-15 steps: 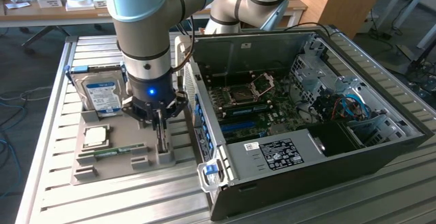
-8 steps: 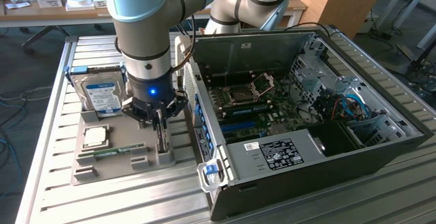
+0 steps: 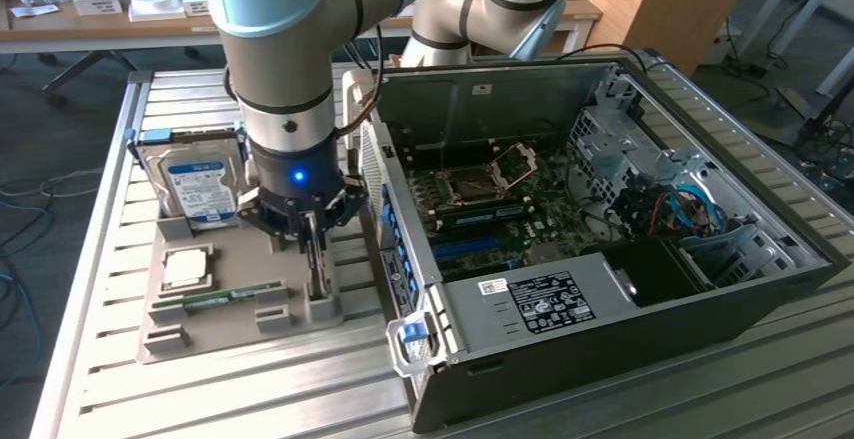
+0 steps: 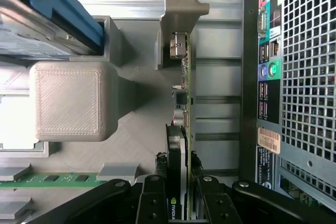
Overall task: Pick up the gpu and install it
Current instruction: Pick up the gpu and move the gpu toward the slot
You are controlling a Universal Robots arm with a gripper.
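gpu (image 4: 184,103) is standing on edge in the slots of the grey holder tray (image 3: 220,334) on the bench (image 3: 200,404), just beside the open PC case (image 3: 601,289), on the exterior view's left of it. Jaws are coming at it from above, straddling the card and clamping both faces near the end away from the bracket (image 4: 181,3). They're sitting flush on the board, so I'm reading it as gripped. Card is sitting fully down in the tray, not lifted yet. Hard drive (image 3: 200,189), CPU (image 3: 187,267) and RAM stick (image 3: 220,297) are lying untouched in the same tray. Step in hand: the pick, grasp stage; install not started. Next move is calling for a straight pull up along the slots with no twist, otherwise the board edge is likely binding on the holder posts
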